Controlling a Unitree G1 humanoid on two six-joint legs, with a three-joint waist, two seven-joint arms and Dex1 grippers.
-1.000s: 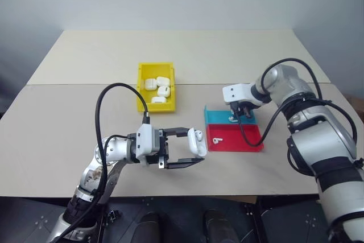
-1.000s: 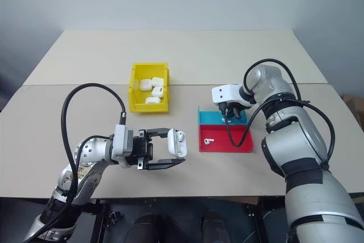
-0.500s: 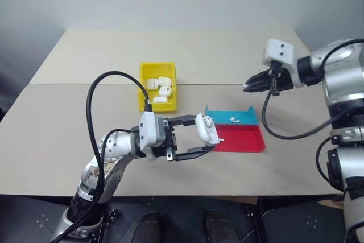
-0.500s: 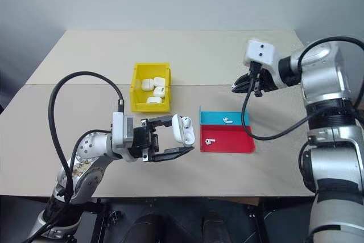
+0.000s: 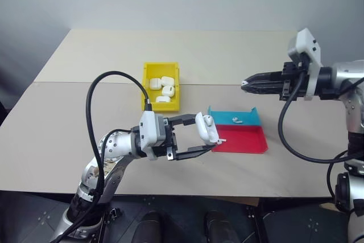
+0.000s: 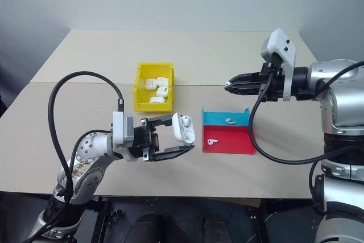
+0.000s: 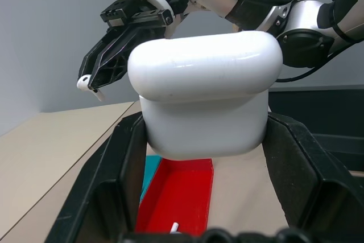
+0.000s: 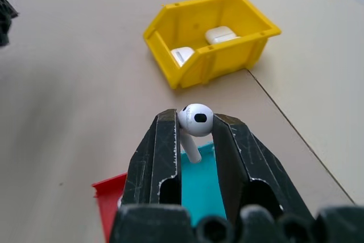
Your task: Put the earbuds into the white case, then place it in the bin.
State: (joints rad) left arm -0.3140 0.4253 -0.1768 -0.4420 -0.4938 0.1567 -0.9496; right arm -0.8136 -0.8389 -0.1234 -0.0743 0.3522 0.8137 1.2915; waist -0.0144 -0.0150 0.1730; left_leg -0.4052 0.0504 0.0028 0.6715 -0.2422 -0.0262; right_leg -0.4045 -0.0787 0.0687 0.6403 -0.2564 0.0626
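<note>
The left gripper (image 6: pixel 172 138) was clamped on the open white case (image 6: pixel 185 129), held above the table (image 6: pixel 85 72) beside the red and blue tray (image 6: pixel 227 140). The right gripper (image 8: pixel 196 123) pinched one earbud (image 8: pixel 195 122) in the air above the tray; the yellow bin (image 6: pixel 152 87) stood farther back.
</note>
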